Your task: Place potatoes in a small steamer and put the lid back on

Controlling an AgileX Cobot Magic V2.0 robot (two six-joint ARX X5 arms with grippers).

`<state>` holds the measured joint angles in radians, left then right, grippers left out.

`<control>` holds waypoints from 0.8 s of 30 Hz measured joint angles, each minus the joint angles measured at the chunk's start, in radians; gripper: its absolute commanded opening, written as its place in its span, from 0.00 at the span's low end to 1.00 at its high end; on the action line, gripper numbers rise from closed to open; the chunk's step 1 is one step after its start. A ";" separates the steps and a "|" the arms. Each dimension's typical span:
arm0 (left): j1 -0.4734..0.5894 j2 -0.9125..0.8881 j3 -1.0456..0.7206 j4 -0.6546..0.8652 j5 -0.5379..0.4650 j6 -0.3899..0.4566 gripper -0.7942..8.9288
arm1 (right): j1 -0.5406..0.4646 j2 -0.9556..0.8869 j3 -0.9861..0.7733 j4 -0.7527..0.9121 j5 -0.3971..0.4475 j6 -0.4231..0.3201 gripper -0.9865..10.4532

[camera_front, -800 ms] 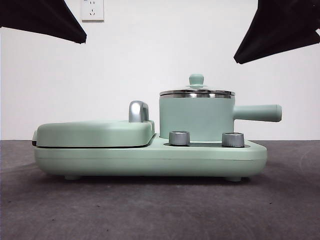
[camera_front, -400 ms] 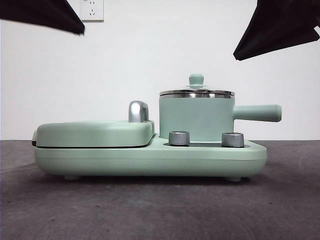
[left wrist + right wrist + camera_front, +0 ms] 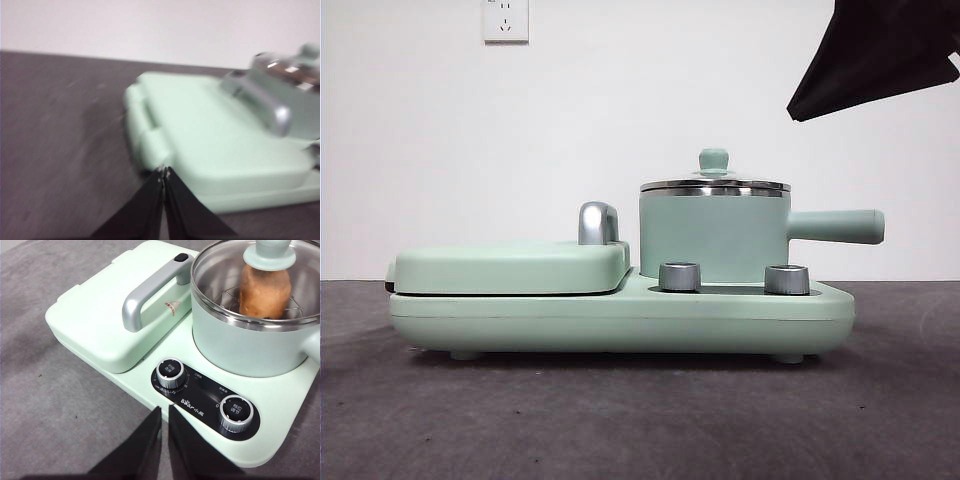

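Appliance: one mint-green cooker base (image 3: 620, 320) on the dark table (image 3: 620, 420), its long axis running 9 to 3 o'clock in the front view.
Griddle cover: one flat mint-green hinged cover (image 3: 510, 268) on the 9 o'clock half of the base, with one chrome handle (image 3: 150, 292).
Small steamer: one mint-green pot (image 3: 714, 240) on the 3 o'clock half, upright; its straight side handle (image 3: 835, 226) points to 3 o'clock in the front view.
Lid: one glass lid (image 3: 225, 275) seated on the pot's steel rim, its green knob (image 3: 713, 160) pointing up.
Potatoes: one orange-brown lump (image 3: 264, 290) inside the steamer, on a wire rack (image 3: 227, 297), seen through the glass, standing roughly upright.
Dials: two silver knobs (image 3: 171, 373) on the base's black panel, side by side before the pot.
Right gripper: (image 3: 165, 415) clear of the cooker above the dial side, jaws nearly together with a narrow slit, holding nothing.
Left gripper: (image 3: 163, 172) near the hinged end of the griddle cover, jaws pressed together, empty; that view is blurred.
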<state>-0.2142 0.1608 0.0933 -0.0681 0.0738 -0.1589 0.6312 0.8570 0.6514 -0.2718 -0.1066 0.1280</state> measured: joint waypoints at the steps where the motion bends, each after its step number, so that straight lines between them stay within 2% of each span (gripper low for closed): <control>1: 0.022 -0.041 -0.020 -0.028 0.000 -0.005 0.09 | 0.000 0.000 0.000 0.000 0.000 0.000 0.10; 6: 0.097 -0.154 -0.061 -0.093 -0.001 -0.019 0.09 | 0.000 0.000 0.000 -0.001 0.001 0.000 0.10; 9: 0.113 -0.157 -0.061 -0.109 -0.014 -0.018 0.09 | 0.000 -0.001 0.000 0.000 0.001 0.000 0.10; 24: 0.114 -0.157 -0.061 -0.108 -0.016 -0.028 0.09 | 0.000 -0.002 0.000 0.000 0.001 0.000 0.10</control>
<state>-0.1001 0.0036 0.0322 -0.1761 0.0578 -0.1871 0.6312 0.8555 0.6514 -0.2714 -0.1055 0.1280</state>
